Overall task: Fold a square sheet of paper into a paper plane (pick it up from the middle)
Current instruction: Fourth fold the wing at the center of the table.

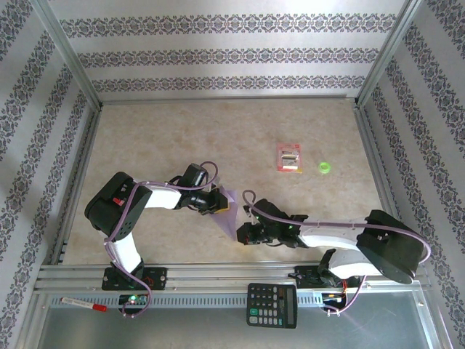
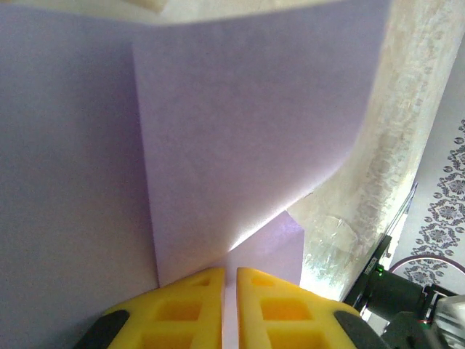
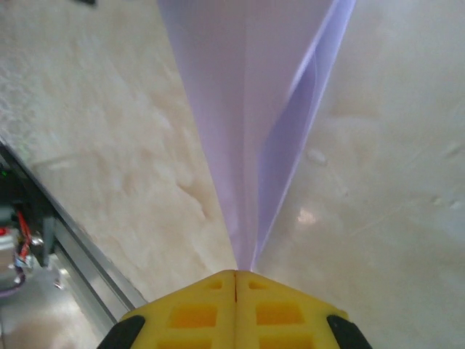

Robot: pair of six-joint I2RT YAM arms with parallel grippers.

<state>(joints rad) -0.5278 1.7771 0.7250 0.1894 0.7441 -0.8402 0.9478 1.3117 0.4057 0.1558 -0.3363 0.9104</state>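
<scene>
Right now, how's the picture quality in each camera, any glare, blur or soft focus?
Top external view: evenly lit and sharp. Left wrist view: the pale lavender folded paper looks soft, and glare whitens the beige marbled table beside it. Right wrist view: the table smears toward the left, with small glints right of the paper.

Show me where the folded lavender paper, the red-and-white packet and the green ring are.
folded lavender paper (image 1: 229,214), top view, its flat middle
red-and-white packet (image 1: 290,157), top view, its centre
green ring (image 1: 321,169), top view, its left rim
</scene>
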